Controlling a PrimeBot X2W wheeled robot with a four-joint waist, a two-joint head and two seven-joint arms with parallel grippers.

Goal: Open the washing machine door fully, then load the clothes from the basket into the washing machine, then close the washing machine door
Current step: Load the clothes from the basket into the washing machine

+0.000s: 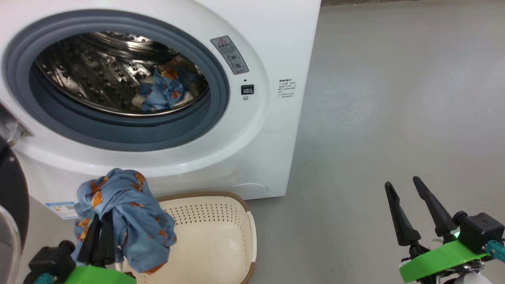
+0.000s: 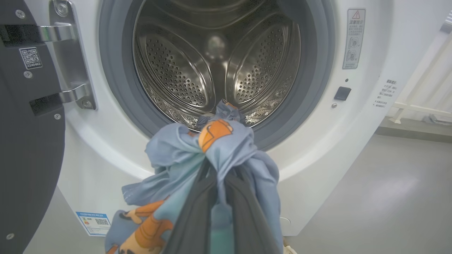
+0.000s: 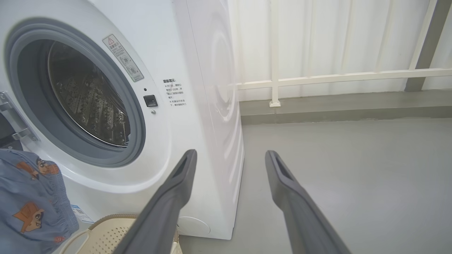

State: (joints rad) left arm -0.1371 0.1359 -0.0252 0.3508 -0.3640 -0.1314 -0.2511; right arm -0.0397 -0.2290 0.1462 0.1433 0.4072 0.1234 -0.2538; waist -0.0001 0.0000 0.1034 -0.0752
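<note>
At the lower left of the head view, the left hand [image 1: 101, 223] is clamped shut on a bundle of blue clothes [image 1: 126, 213] printed with orange figures. The fabric is bunched over its two dark fingers [image 1: 94, 244] and hangs down on both sides of them. The bundle is held in the air over the left part of the basket [image 1: 221, 196]. This cream basket with perforated walls and a brown rim stands on the floor [image 1: 394, 118], just in front of the washing machine [image 1: 272, 130]. At the lower right, the right hand [image 1: 403, 182] has its fingers spread wide and grips nothing. It hovers over bare grey floor, well apart from the basket and to the right of the machine's corner. Behind the bundle, a small blue label [image 1: 61, 210] sits low on the machine's white front. At the left edge, the glossy black rim of the door [image 1: 12, 197] stands swung away from the opening, and the left wrist view shows it hanging on chrome hinges [image 2: 70, 63]. In that view the held bundle is just before the lower lip of the grey door seal [image 1: 118, 136]. Further in, more blue-and-orange fabric [image 1: 163, 90] with a cream piece lies on the bottom of the perforated steel drum [image 1: 94, 71]. To the right of the opening are a grey warning sticker [image 1: 229, 54] and a small black latch socket [image 1: 247, 89]. Farthest off, in the right wrist view, a white railing [image 3: 335, 76] runs along a pale wall behind the machine.
</note>
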